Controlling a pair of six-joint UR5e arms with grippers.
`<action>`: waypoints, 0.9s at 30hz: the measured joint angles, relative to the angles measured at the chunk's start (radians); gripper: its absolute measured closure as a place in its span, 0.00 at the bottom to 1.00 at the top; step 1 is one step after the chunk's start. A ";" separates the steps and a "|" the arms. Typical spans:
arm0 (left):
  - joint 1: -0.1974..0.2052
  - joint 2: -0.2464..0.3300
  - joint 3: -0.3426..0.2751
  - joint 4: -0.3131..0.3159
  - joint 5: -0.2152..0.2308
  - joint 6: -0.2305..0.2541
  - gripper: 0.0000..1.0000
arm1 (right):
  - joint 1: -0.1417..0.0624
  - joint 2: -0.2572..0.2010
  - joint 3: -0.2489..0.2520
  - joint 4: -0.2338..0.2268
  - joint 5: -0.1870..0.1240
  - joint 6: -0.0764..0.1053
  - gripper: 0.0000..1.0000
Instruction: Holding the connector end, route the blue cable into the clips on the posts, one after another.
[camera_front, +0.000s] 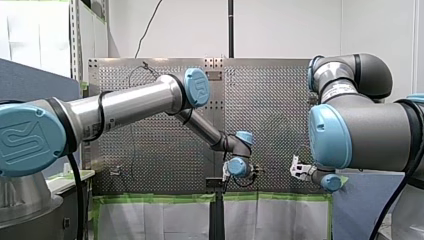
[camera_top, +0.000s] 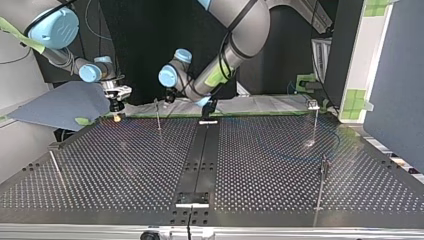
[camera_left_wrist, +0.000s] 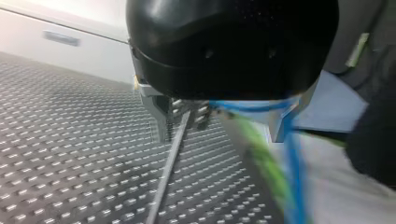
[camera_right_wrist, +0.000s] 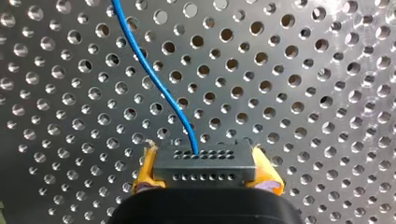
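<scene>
My right gripper (camera_right_wrist: 205, 171) is shut with its yellow pads on the grey connector (camera_right_wrist: 204, 163). The blue cable (camera_right_wrist: 154, 74) runs from the connector out over the perforated table. In the left wrist view my left gripper (camera_left_wrist: 220, 133) is open, its metal fingers (camera_left_wrist: 161, 119) wide apart. A thin post (camera_left_wrist: 168, 168) with its clip (camera_left_wrist: 189, 111) stands between them, close to one finger. The blue cable (camera_left_wrist: 252, 105) crosses from the clip to the other finger, then hangs down. In the top view my left gripper (camera_top: 167, 95) sits over that post (camera_top: 158, 115), with my right gripper (camera_top: 116, 102) at its left.
More thin posts stand on the table at the top view's right (camera_top: 316, 120), near right (camera_top: 322, 185) and near left (camera_top: 56, 167). A black rail (camera_top: 200, 160) runs down the middle. A blue-grey panel (camera_top: 60, 105) lies by the far left corner, beside my right gripper.
</scene>
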 joint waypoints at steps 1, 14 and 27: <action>-0.003 0.000 -0.006 -0.011 -0.002 0.012 0.01 | 0.000 0.002 0.000 0.001 0.000 -0.001 1.00; -0.029 0.062 -0.105 0.027 -0.022 0.065 0.01 | -0.007 0.014 0.000 0.006 0.000 -0.003 1.00; -0.038 0.070 -0.136 0.060 -0.019 0.031 0.01 | -0.007 0.017 0.000 0.006 -0.003 -0.004 1.00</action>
